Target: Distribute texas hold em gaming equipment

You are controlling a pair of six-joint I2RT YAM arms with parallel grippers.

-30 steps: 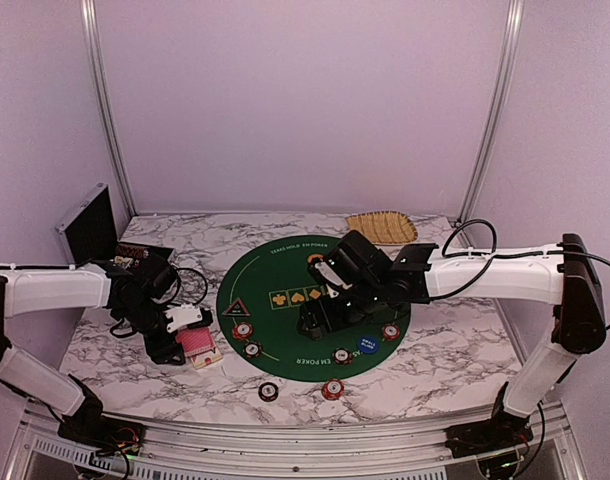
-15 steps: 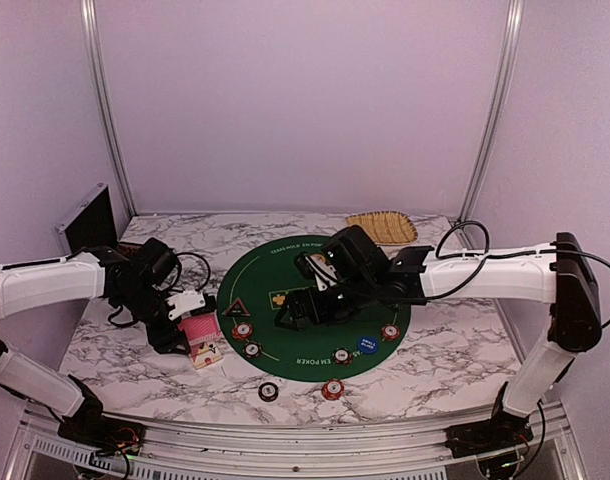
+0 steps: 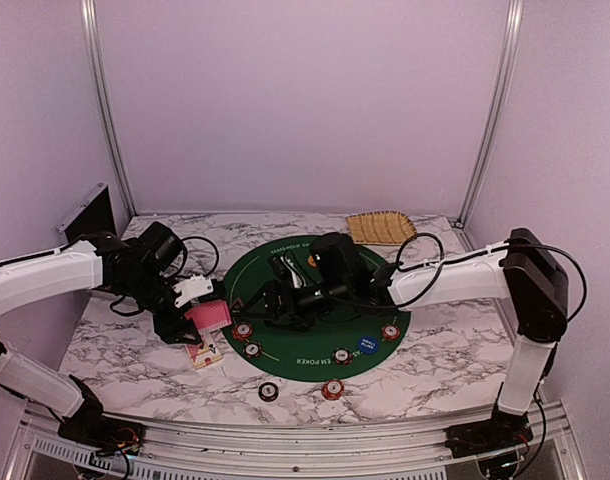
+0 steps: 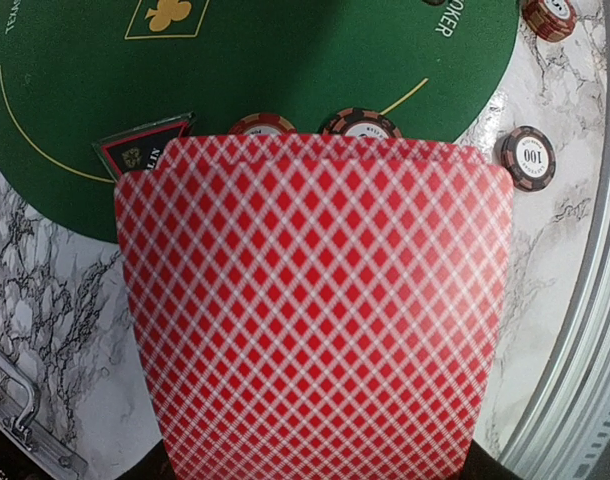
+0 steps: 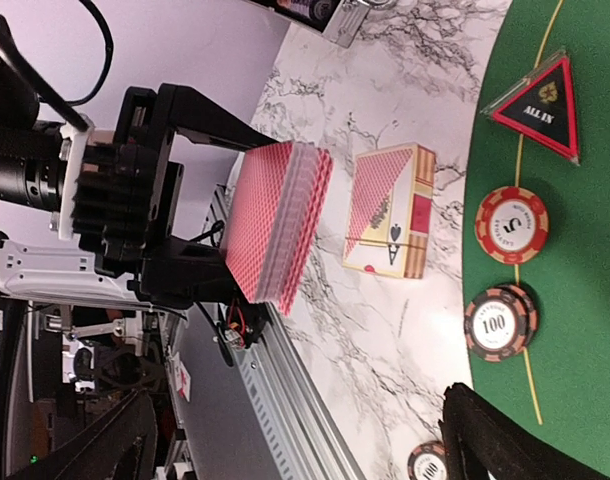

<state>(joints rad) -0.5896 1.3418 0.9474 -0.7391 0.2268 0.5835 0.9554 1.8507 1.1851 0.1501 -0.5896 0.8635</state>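
My left gripper (image 3: 199, 316) is shut on a deck of red-backed playing cards (image 3: 209, 316), held above the marble just left of the green mat (image 3: 315, 285). The deck (image 4: 315, 310) fills the left wrist view and hides the fingers. My right gripper (image 3: 269, 300) is open over the mat's left part and faces the deck (image 5: 275, 220), still apart from it. A card box (image 3: 205, 355) lies on the marble below the deck. A black-triangle marker (image 3: 233, 306), poker chips (image 3: 242, 330) and a blue button (image 3: 366, 344) sit on the mat.
Two chips (image 3: 269, 391) (image 3: 332, 389) lie on the marble near the front rail. A tan woven tray (image 3: 382, 226) is at the back right. A black case (image 3: 85, 225) stands at the back left. The metal front rail (image 5: 285, 400) runs along the table's front edge.
The left gripper has lifted the deck off the table and carried it right, toward the mat. The right arm has swung left across the mat toward the deck.
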